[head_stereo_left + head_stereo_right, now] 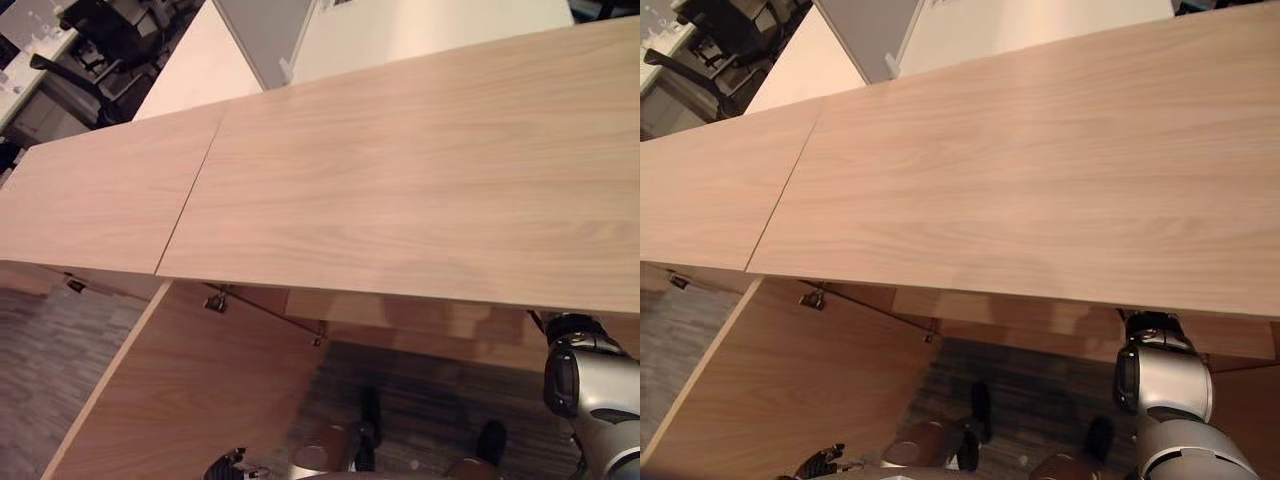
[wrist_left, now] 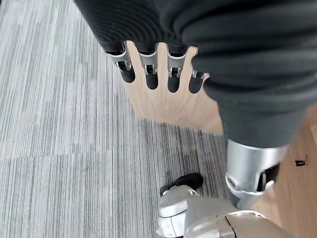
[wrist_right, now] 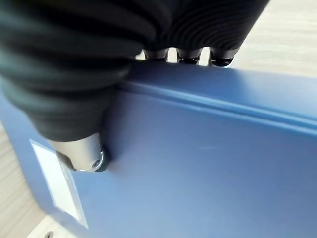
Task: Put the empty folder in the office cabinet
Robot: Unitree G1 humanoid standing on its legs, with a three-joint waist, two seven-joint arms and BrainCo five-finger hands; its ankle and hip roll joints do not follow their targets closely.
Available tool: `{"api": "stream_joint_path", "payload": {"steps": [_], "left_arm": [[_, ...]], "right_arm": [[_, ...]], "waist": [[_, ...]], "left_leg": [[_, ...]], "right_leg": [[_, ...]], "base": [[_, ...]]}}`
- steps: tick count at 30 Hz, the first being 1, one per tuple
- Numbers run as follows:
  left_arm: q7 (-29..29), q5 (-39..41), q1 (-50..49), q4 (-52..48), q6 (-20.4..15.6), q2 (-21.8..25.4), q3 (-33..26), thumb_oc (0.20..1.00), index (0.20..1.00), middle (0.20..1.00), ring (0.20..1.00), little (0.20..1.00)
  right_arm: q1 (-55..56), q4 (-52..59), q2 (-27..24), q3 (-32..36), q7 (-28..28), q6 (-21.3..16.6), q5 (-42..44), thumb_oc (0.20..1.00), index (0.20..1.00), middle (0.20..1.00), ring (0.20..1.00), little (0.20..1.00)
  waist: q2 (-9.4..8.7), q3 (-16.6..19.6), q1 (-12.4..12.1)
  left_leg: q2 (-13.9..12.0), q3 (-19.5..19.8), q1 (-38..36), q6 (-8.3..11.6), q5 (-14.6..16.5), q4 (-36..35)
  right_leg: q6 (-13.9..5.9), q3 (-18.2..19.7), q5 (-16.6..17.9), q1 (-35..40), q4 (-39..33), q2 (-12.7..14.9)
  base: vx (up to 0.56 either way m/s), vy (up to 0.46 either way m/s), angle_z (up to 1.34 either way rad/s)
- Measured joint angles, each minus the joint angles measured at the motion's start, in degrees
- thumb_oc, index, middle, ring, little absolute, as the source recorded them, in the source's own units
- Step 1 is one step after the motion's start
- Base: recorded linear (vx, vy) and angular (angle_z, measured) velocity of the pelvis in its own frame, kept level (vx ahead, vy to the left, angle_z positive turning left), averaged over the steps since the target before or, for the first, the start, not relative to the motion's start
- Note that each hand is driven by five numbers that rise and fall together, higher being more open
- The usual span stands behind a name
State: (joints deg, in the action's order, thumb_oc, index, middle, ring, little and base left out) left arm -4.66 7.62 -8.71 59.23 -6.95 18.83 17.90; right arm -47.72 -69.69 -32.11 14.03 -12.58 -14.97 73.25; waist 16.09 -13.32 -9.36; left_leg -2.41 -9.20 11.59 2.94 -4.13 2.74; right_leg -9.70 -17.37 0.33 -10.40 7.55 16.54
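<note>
My right hand [image 3: 84,156] is shut on a blue folder [image 3: 208,173]: its fingers [image 3: 220,58] hook over the folder's top edge and the thumb presses on its face. A white label [image 3: 59,186] sits on the folder's spine. Pale wood shows behind the folder. In the eye views the right arm [image 1: 590,385] reaches in under the wooden cabinet top [image 1: 400,180], which hides hand and folder. The cabinet door [image 1: 190,390] stands open at the lower left. My left hand [image 2: 148,69] is open, its straight fingers hanging clear of the door.
Grey carpet [image 2: 59,124] covers the floor in front of the cabinet. A black office chair [image 1: 90,50] and a pale desk [image 1: 200,65] stand beyond the cabinet's far left. A seam [image 1: 190,200] splits the cabinet top into two panels.
</note>
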Motion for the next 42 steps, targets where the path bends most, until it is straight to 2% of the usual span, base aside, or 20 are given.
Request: {"api": "stream_joint_path", "payload": {"steps": [1,2,4,5,6,11,14,19,23,25,27,29,31,39,42], "left_arm": [[0.0,0.0,0.6,0.0,0.1,0.1,0.0,1.0,1.0,1.0,1.0,1.0],[0.0,0.0,0.9,-0.1,0.1,0.2,0.0,1.0,1.0,1.0,1.0,1.0],[-0.1,0.1,1.5,-0.8,0.0,1.4,0.2,1.0,1.0,1.0,1.0,1.0],[-0.1,0.7,2.4,-1.1,0.0,2.5,0.2,1.0,1.0,1.0,1.0,1.0],[-0.2,0.9,2.7,-1.4,0.0,3.0,0.2,1.0,1.0,1.0,1.0,1.0],[-0.5,1.3,2.9,-4.1,0.0,4.0,1.4,1.0,1.0,1.0,1.0,1.0],[-0.5,2.4,3.7,-5.6,0.0,4.0,2.5,1.0,1.0,1.0,1.0,1.0],[-0.5,3.4,4.2,-7.7,-0.4,4.2,2.4,1.0,1.0,1.0,1.0,1.0],[-0.4,4.7,4.2,-8.3,-0.6,4.8,2.5,1.0,1.0,1.0,1.0,1.0],[0.0,5.7,4.4,-9.6,-0.6,5.5,2.4,1.0,1.0,1.0,1.0,1.0],[0.0,6.0,4.7,-10.1,-0.6,5.7,2.7,1.0,1.0,1.0,1.0,1.0],[0.3,7.2,4.7,-11.7,-0.7,6.6,2.8,1.0,1.0,1.0,1.0,1.0],[0.4,7.8,4.8,-12.6,-0.7,6.8,2.7,1.0,1.0,1.0,1.0,1.0],[1.4,10.1,6.5,-15.1,-0.8,7.4,2.3,1.0,1.0,1.0,1.0,1.0],[1.6,11.1,7.0,-17.3,-1.0,9.8,2.2,1.0,1.0,1.0,1.0,1.0]], "right_arm": [[-1.3,0.0,-0.4,0.0,0.0,-0.2,0.0,0.2,0.2,0.2,0.2,0.2],[-2.2,0.0,-0.7,0.0,-0.1,-0.4,0.0,0.2,0.2,0.2,0.2,0.2],[-4.4,-0.4,-0.7,0.0,-0.3,-0.8,0.4,0.2,0.2,0.2,0.2,0.2],[-7.2,-0.7,-0.8,0.0,-1.0,-1.1,1.0,0.2,0.2,0.2,0.2,0.2],[-8.0,-0.6,-1.0,0.0,-1.0,-1.2,1.3,0.2,0.2,0.2,0.2,0.2],[-12.4,-0.7,-3.2,-1.1,-0.9,-1.3,1.6,0.2,0.2,0.2,0.2,0.2],[-13.6,-1.0,-4.0,-2.8,-1.1,-1.9,1.7,0.2,0.2,0.2,0.2,0.2],[-14.8,-2.0,-4.0,-3.3,-1.3,-2.0,2.0,0.2,0.2,0.2,0.2,0.2],[-15.2,-2.3,-3.7,-4.1,-2.1,-1.6,2.1,0.2,0.2,0.2,0.2,0.2],[-16.3,-2.3,-3.7,-4.5,-2.3,-2.2,2.0,0.2,0.2,0.2,0.2,0.2],[-16.9,-1.9,-3.6,-4.7,-2.3,-2.7,2.1,0.2,0.2,0.2,0.2,0.2],[-18.4,-2.1,-3.4,-4.8,-2.7,-2.8,2.2,0.2,0.2,0.2,0.2,0.2],[-19.8,-2.1,-3.3,-5.0,-2.7,-2.8,2.2,0.2,0.2,0.2,0.2,0.2],[-22.5,-1.9,-3.5,-5.4,-2.6,-3.0,2.2,0.2,0.2,0.2,0.2,0.2],[-22.6,-1.7,-3.4,-6.4,-2.7,-3.0,2.4,0.2,0.2,0.2,0.2,0.2]], "waist": [[0.64,-1.1,0.2],[-0.24,-2.6,0.2],[-0.87,-4.2,0.2],[-1.87,-5.6,0.2],[-2.22,-5.8,0.1],[-0.59,-7.9,-0.6],[0.09,-8.4,-0.7],[0.07,-8.4,-0.8],[0.03,-8.5,-0.7],[0.05,-8.5,-0.6],[-0.04,-8.5,-0.5],[-0.33,-8.6,-0.5],[-0.4,-8.6,-0.4],[-1.66,-9.1,-0.2],[-3.0,-9.0,0.0]], "left_leg": [[-0.1,0.1,0.5,-0.05,0.0,0.6],[-0.2,0.1,1.4,-0.05,0.0,1.7],[-0.3,0.4,4.2,0.19,0.6,4.5],[-0.6,0.6,8.1,0.24,1.8,8.8],[-0.7,0.7,10.0,0.15,2.5,10.8],[-1.1,1.6,16.9,0.51,6.1,18.9],[-1.3,2.2,20.3,0.58,6.9,22.3],[-2.0,3.3,26.4,1.0,8.1,28.1],[-2.0,3.3,28.5,0.94,8.5,31.5],[-2.0,4.1,32.0,1.21,9.8,34.6],[-2.1,4.8,33.5,1.12,9.9,36.4],[-2.8,5.3,36.4,1.26,11.6,39.9],[-2.9,5.7,38.3,1.7,12.0,41.4],[-2.9,8.3,44.3,1.93,12.0,45.6],[-2.9,8.7,46.1,1.93,12.0,47.1]], "right_leg": [[0.19,0.3,-0.3,-1.0,1.7,0.1],[0.26,0.8,-1.4,-2.7,4.1,0.5],[1.02,1.6,-4.1,-6.8,9.6,1.4],[1.8,2.4,-6.2,-11.4,15.4,2.2],[2.08,2.8,-7.2,-13.6,17.8,2.7],[2.95,4.7,-10.3,-20.7,26.7,3.8],[3.26,5.8,-11.2,-24.1,30.2,3.9],[4.29,6.4,-13.4,-30.1,36.1,4.0],[5.11,7.4,-14.7,-32.7,40.0,4.3],[5.37,7.6,-16.7,-35.7,43.4,4.8],[5.78,7.6,-16.9,-37.1,45.0,4.8],[6.41,8.1,-18.7,-39.6,48.5,4.8],[6.62,8.3,-18.9,-41.4,49.9,4.8],[7.12,8.6,-19.3,-46.6,54.1,4.2],[7.21,8.6,-19.3,-48.0,55.0,3.8]], "base": [[-0.11,-0.082,0.01],[-0.1,-0.087,0.02],[-0.09,-0.067,0.06],[-0.1,-0.053,0.09],[-0.07,-0.041,0.12],[-0.04,-0.012,0.04],[-0.05,-0.033,0.0],[-0.01,-0.019,0.04],[-0.05,-0.026,0.03],[-0.02,-0.028,0.12],[-0.03,-0.04,0.08],[-0.03,-0.042,0.01],[-0.02,-0.06,0.02],[-0.01,-0.043,0.03],[-0.01,-0.02,0.0]]}}
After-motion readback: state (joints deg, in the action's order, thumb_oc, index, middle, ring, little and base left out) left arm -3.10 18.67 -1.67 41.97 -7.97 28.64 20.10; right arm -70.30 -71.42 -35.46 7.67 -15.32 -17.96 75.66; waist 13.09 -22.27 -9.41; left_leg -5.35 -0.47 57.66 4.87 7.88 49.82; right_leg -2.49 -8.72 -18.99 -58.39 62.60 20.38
